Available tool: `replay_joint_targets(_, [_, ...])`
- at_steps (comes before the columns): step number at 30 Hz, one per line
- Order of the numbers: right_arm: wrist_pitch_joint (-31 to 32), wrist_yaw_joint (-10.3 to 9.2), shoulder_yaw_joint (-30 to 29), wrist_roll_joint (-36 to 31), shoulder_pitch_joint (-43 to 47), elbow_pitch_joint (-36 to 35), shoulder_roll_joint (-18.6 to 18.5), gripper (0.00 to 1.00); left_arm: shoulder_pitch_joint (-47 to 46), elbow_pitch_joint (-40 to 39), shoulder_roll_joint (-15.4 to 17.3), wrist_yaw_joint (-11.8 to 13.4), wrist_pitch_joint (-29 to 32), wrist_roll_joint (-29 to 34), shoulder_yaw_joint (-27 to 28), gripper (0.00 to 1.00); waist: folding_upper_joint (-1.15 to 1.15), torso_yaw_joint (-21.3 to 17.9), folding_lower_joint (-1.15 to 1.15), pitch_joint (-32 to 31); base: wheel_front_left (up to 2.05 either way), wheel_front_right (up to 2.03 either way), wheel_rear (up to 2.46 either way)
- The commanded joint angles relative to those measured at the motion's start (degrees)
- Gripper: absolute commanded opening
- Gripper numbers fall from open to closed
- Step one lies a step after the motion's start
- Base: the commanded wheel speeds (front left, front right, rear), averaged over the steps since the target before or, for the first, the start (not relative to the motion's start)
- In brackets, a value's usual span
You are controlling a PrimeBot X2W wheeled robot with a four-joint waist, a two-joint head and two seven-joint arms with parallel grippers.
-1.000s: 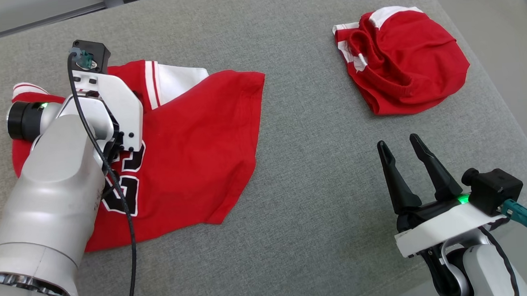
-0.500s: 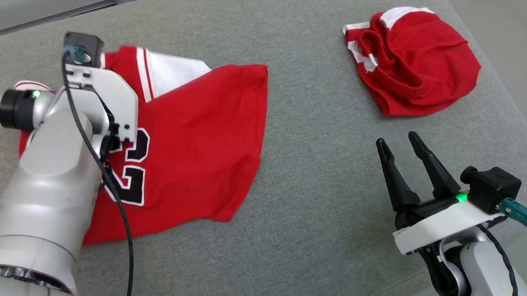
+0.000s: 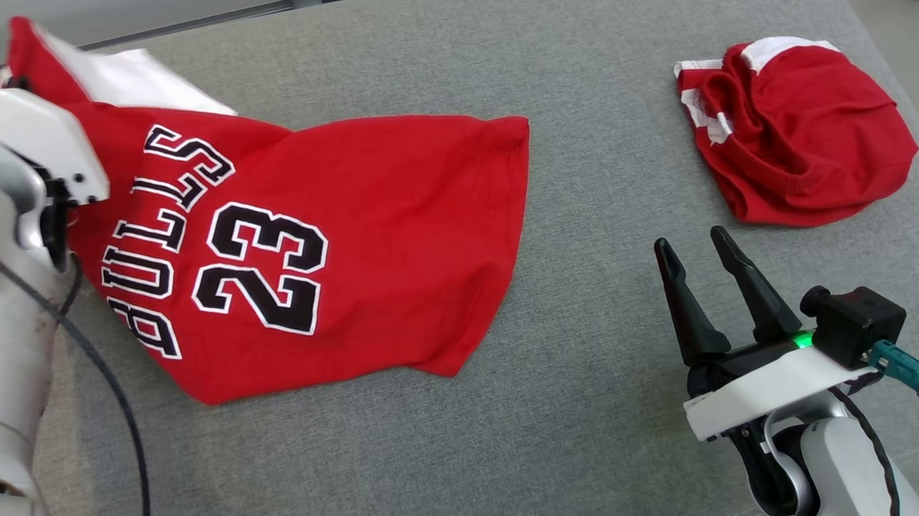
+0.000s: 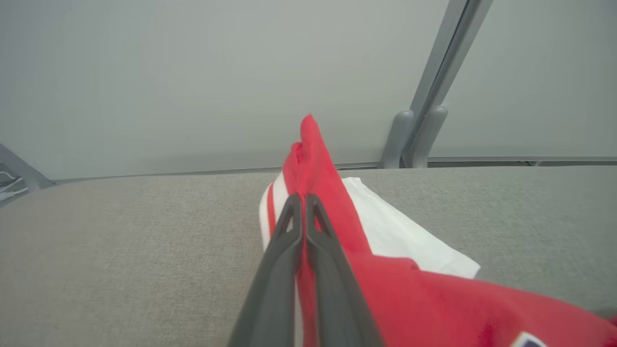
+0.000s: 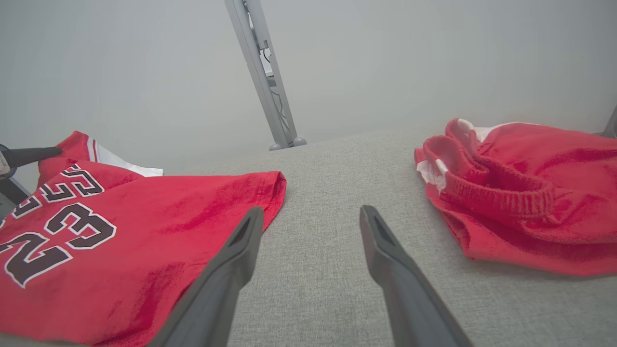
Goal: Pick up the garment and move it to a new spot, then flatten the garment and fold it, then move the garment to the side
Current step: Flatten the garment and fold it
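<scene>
The garment point(image 3: 380, 207) is a red jersey with black "BULLS 23" lettering and a white side panel, lying on the left half of the grey padded table point(image 3: 590, 407). Its upper left corner is raised off the surface. In the left wrist view my left gripper point(image 4: 302, 198) is shut on a bunched red and white edge of the garment point(image 4: 313, 154). My left wrist point(image 3: 35, 137) stands at the far left of the head view, its fingers hidden. My right gripper point(image 3: 691, 240) hovers open and empty at the lower right, apart from the garment point(image 5: 144, 231), fingers spread point(image 5: 312, 212).
A second crumpled red and white piece of clothing point(image 3: 803, 142) lies at the table's far right point(image 5: 520, 193), close to the rounded right edge. A grey metal post point(image 4: 424, 130) stands behind the table's far edge. Bare cloth lies between the two red pieces.
My left gripper has shut on the garment's upper left edge and lifted it, uncovering the "BULLS 23" print. The head camera has shifted. The right gripper has stayed open but moved a little left over the table.
</scene>
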Motion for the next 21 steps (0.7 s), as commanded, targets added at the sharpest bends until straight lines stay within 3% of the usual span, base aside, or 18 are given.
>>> replay_joint_targets(1, [0.2, 0.01, 0.2, 0.1, -0.2, 0.1, -0.2, 1.00, 0.4, 0.3, 0.6, 0.7, -0.5, -1.1, 0.9, 0.00, 0.00, 0.5, 0.00, -0.1, 0.00, 0.00, 0.00])
replay_joint_targets(5, [0.3, 0.01, 0.8, 0.3, -0.3, 0.7, -0.3, 1.00, 1.6, 0.9, 3.5, 2.7, -1.8, -3.4, 3.6, 0.00, 0.00, 1.1, 0.00, -0.2, 0.00, 0.00, 0.00])
replay_joint_targets(10, [1.0, 0.01, 1.9, 0.4, -0.2, 1.6, -0.3, 1.00, 3.2, 1.4, 4.1, 4.8, -2.2, -4.9, 5.1, 0.00, 0.00, 1.9, 0.00, -1.0, 0.00, 0.00, 0.00])
replay_joint_targets(12, [1.3, 0.01, 2.4, 0.6, -0.5, 2.0, -0.2, 1.00, 3.7, 1.5, 3.3, 4.5, -2.0, -5.2, 5.1, 0.47, 0.00, 2.4, 0.00, -1.5, 0.00, 0.00, 0.00])
replay_joint_targets(13, [1.4, 0.01, 2.7, 0.5, -0.6, 2.2, -0.2, 1.00, 3.8, 1.3, 3.0, 4.2, -2.4, -5.3, 5.0, 0.79, 0.00, 2.7, 0.00, -1.7, 0.00, 0.00, 0.00])
replay_joint_targets(14, [1.5, 0.01, 3.5, 1.1, -0.7, 2.5, -0.2, 1.00, 3.7, 0.8, 2.3, 3.7, -3.2, -5.3, 4.8, 1.00, 0.00, 3.5, 0.00, -2.3, 0.00, 0.00, 0.00])
replay_joint_targets(21, [3.8, 0.01, 8.8, 3.9, 0.1, 3.6, -0.2, 1.00, 3.0, -1.9, -0.2, 0.9, -7.3, -4.3, 3.2, 1.00, 0.00, 6.9, 0.00, -4.5, 0.00, 0.00, 0.00])
